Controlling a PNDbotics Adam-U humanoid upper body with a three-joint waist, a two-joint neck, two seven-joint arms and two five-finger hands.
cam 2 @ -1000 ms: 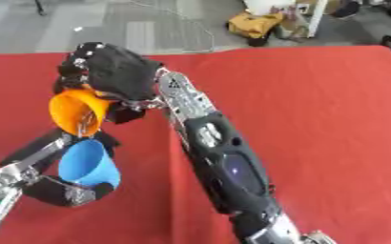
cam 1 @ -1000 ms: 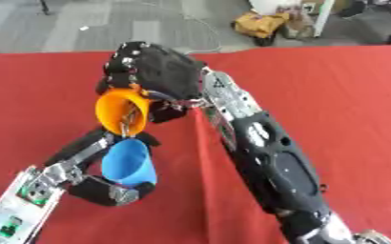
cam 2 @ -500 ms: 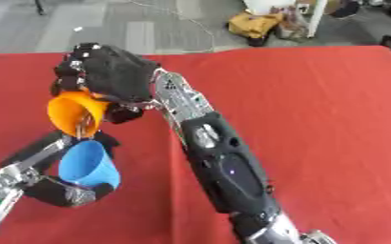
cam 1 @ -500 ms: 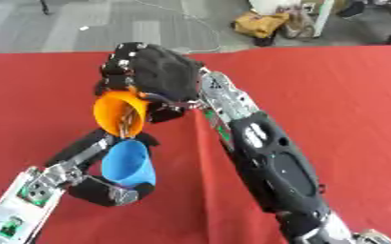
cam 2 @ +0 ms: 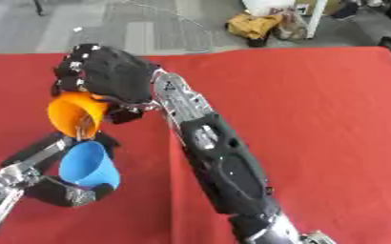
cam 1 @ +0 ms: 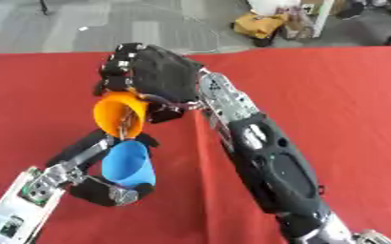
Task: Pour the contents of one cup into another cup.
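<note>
I have the orange cup (cam 1: pixel 119 114) up in the air over the red table (cam 1: pixel 332 95), tipped steeply so its open mouth faces down and toward me, with its lower lip hanging just above the blue cup (cam 1: pixel 128 163). Inside the orange cup I can make out something small and brownish near the lower edge, but I cannot tell what it is. My right hand (cam 1: pixel 153 74) has its fingers curled round the back of the orange cup, gripping it from above and behind; the right arm (cam 1: pixel 262 162) runs from the lower right of the view diagonally up to that hand. The blue cup sits directly beneath, roughly upright with its mouth tilted a little toward the orange one, and it is held off to the left side of the table. My left hand (cam 1: pixel 107 190) wraps the blue cup's lower part, fingers curled round it from below and from the side, with the left forearm (cam 1: pixel 24 209) coming in from the lower left corner. Beyond the far edge of the table lies grey floor (cam 1: pixel 149 24) with a yellow bag (cam 1: pixel 253 26) on it.
</note>
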